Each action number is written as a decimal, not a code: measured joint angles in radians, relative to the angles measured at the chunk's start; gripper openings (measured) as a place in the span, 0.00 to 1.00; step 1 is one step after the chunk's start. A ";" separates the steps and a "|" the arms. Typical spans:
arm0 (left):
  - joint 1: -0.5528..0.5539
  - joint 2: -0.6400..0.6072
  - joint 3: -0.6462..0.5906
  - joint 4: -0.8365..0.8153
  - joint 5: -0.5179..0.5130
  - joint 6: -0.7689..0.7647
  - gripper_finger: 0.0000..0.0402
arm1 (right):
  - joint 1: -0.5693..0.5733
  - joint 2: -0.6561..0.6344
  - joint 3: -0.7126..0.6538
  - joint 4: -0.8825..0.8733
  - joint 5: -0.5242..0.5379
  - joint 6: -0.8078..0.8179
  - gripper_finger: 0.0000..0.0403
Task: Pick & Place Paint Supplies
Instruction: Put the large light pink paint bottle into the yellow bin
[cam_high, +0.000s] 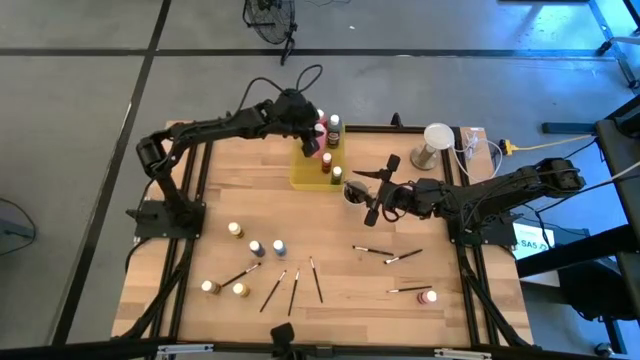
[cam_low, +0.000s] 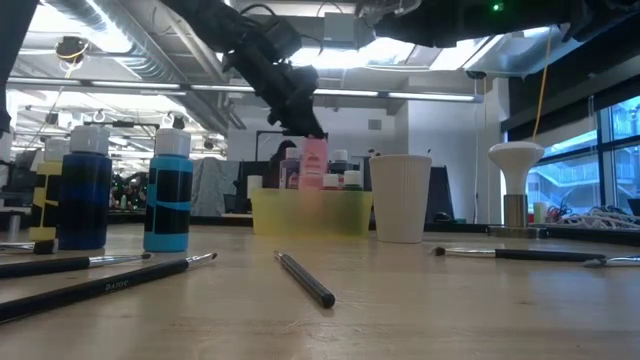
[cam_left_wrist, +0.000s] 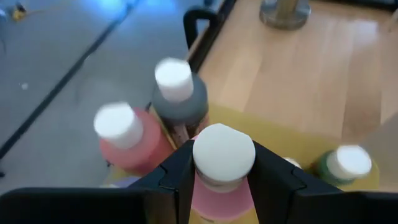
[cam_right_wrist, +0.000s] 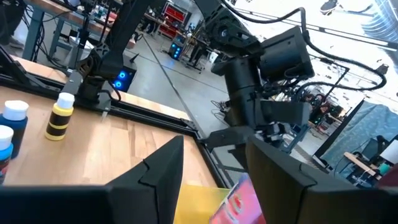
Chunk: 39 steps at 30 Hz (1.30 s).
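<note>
A translucent yellow tray (cam_high: 305, 175) stands at the table's far middle with several paint bottles upright in it, among them a red one (cam_left_wrist: 127, 143), a grey one (cam_left_wrist: 179, 99) and a green one (cam_left_wrist: 342, 167). My left gripper (cam_high: 312, 146) reaches over the tray from the left and is shut on a pink bottle with a white cap (cam_left_wrist: 222, 155). The tray's wall hides the bottle's bottom in the low view (cam_low: 314, 165). My right gripper (cam_high: 368, 195) hovers open and level just right of the tray, over a small round cup (cam_low: 400, 197), with nothing between its fingers (cam_right_wrist: 155, 177). My left gripper pinches the pink bottle at its white cap and neck (cam_left_wrist: 214, 177) between its two fingers, one on each side. The fingers come slanting down from the table's left. The bottle stands upright inside the tray; I cannot tell whether its bottom rests on the tray's floor.
Loose bottles stand at the near left (cam_high: 257, 248) (cam_high: 209, 287) and one stands at the near right (cam_high: 430, 297). Several thin brushes (cam_high: 294, 290) (cam_high: 403, 257) lie across the near half. A white mushroom-shaped stand (cam_high: 435, 140) is at the far right.
</note>
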 joint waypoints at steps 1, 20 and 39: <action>0.000 0.000 -0.010 0.039 0.001 0.000 0.29 | 0.000 0.000 0.000 0.000 0.000 0.000 0.44; 0.006 -0.001 -0.109 0.154 -0.031 -0.038 0.29 | 0.003 0.000 0.000 0.011 -0.079 0.000 0.44; 0.007 -0.004 -0.109 0.146 0.048 -0.055 0.39 | 0.003 0.000 0.000 0.012 -0.079 -0.007 0.44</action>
